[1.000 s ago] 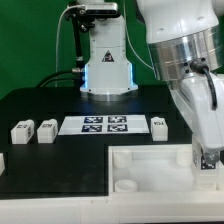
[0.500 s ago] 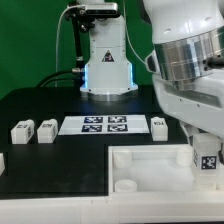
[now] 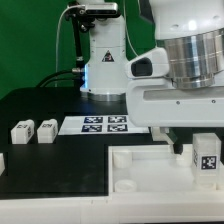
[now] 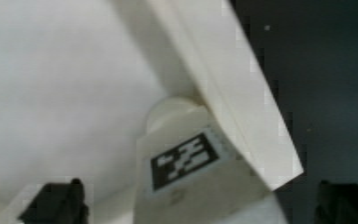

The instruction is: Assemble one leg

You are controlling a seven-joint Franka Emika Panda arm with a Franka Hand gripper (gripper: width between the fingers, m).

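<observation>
Leg (image 3: 207, 157): a small white block with a black-and-white tag facing the camera. It stands upright low at the exterior view's right, at the near right corner of the large white panel (image 3: 140, 165). In the wrist view the leg (image 4: 185, 152) shows its tag face and sits just beside the panel's raised rim (image 4: 220, 90). Whether it is seated in a socket cannot be told.

The fingers (image 4: 55, 200) appear in that view as 2 dark tips spread wide, 1 on each side of the leg. Neither tip touches it, and they have hold of nothing. In the exterior view the big white arm (image 3: 190, 60) fills the upper right of the frame and hangs directly over the leg.

At the frame's middle, the marker board (image 3: 100, 124) lies flat on the dark surface (image 3: 40, 105), partly covered by the arm. At the exterior view's left, 2 more white tagged blocks (image 3: 22, 131) (image 3: 45, 130) stand side by side, well apart from the panel.
</observation>
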